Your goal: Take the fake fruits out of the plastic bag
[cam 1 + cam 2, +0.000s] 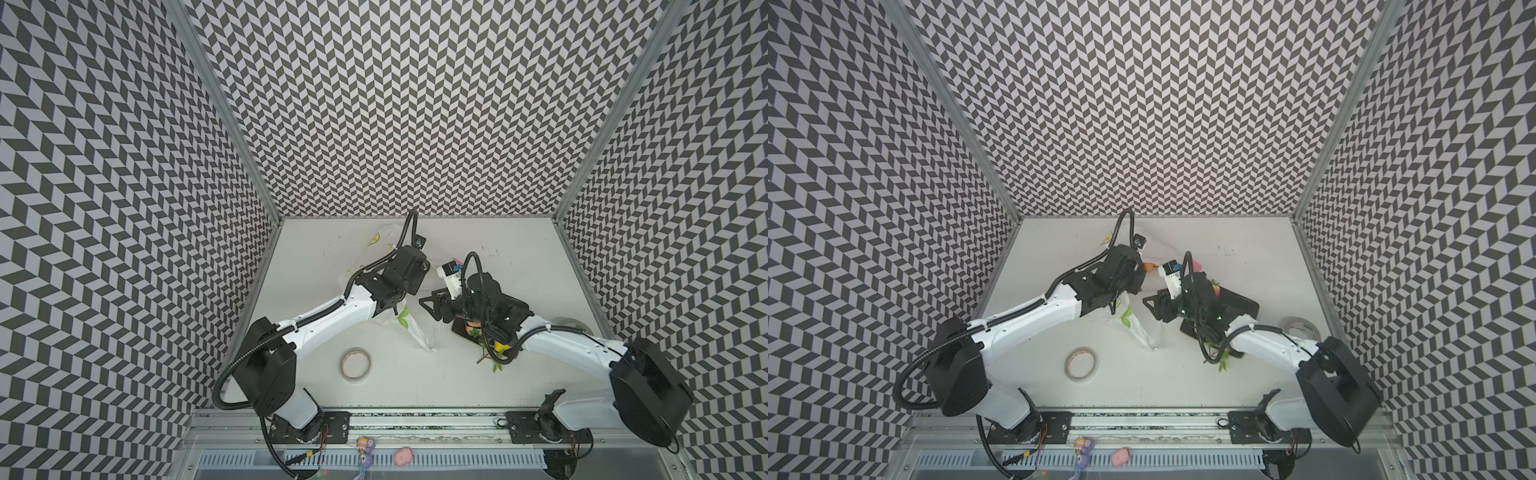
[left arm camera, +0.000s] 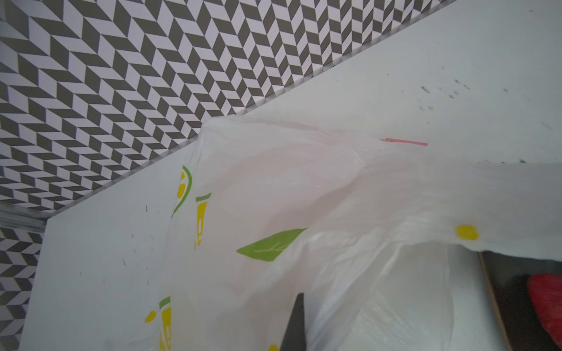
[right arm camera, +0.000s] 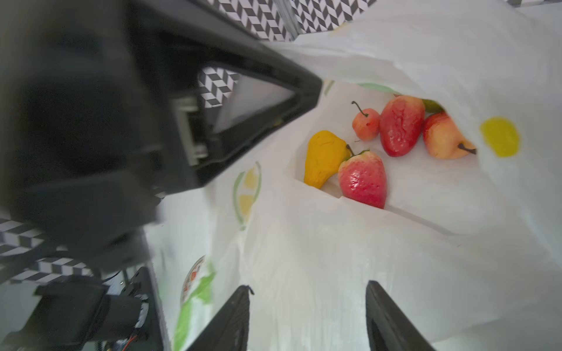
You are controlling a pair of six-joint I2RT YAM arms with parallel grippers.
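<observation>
A scuffed white tabletop [image 1: 415,382], walled in black-and-white chevron panels, carries a thin, crinkly white plastic bag [image 1: 386,241] printed with lemon slices and green leaves, lying mid-table towards the back wall with its mouth open. The black left gripper [image 2: 298,316] is pinched fully together on a fold of the bag's film; its wrist view shows only one wedge-shaped finger. The black right gripper [image 3: 307,297] hangs at the bag's mouth, tapered jaws roughly half apart and gripping nothing, with film beneath them. A dark, flat square tray [image 1: 1241,305] sits just right of the bag under the right arm and bears a red fruit [image 2: 547,304]; a leafy green twig [image 1: 494,357] juts out at its near edge. Two pale tape rolls lie flat: a front tape roll [image 1: 356,364] and a right-hand tape roll [image 1: 1300,328]. Six glossy fake fruits are visible inside the bag: a large red strawberry [image 3: 401,124], a smaller strawberry [image 3: 363,179], a yellow pear [image 3: 324,158], a pink stemmed fruit [image 3: 444,136], a small red ball [image 3: 366,123] and a green sliver [image 3: 431,106].
</observation>
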